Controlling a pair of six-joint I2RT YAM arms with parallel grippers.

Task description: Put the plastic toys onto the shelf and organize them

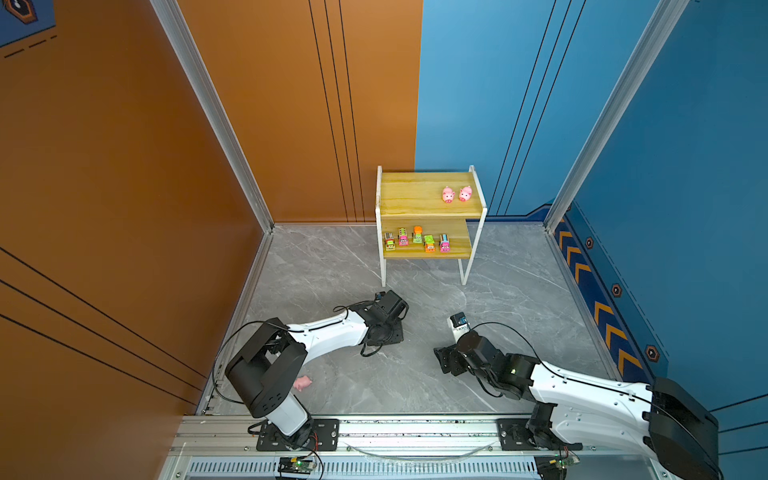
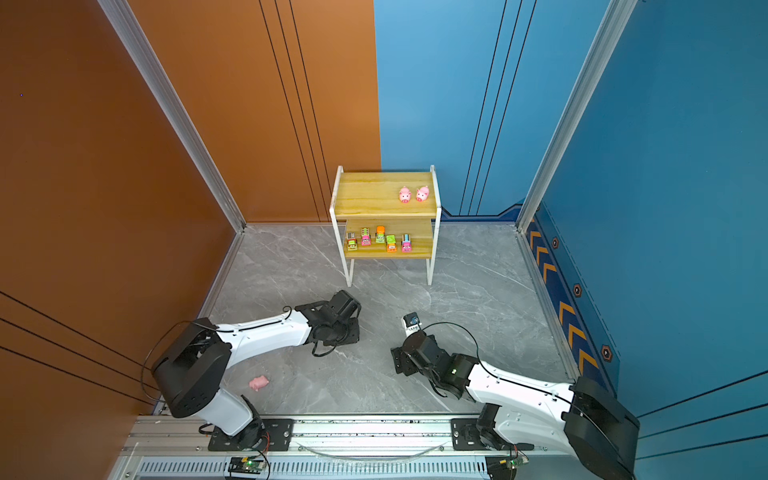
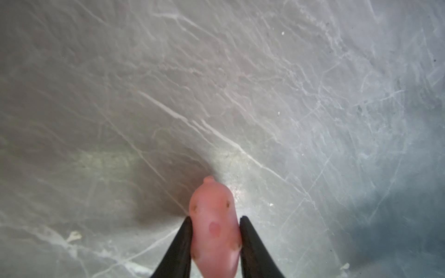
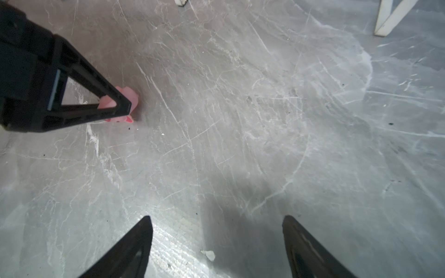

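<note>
Five trucks, two pigs shelved; two pigs remain on the floor.

Pale wood grain is seen on the shelf boards; the pig looks smooth, glossy plastic; the floor is polished grey marble-patterned.

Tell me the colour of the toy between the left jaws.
Pale pink: the pig, seen best in the left wrist view.
</note>
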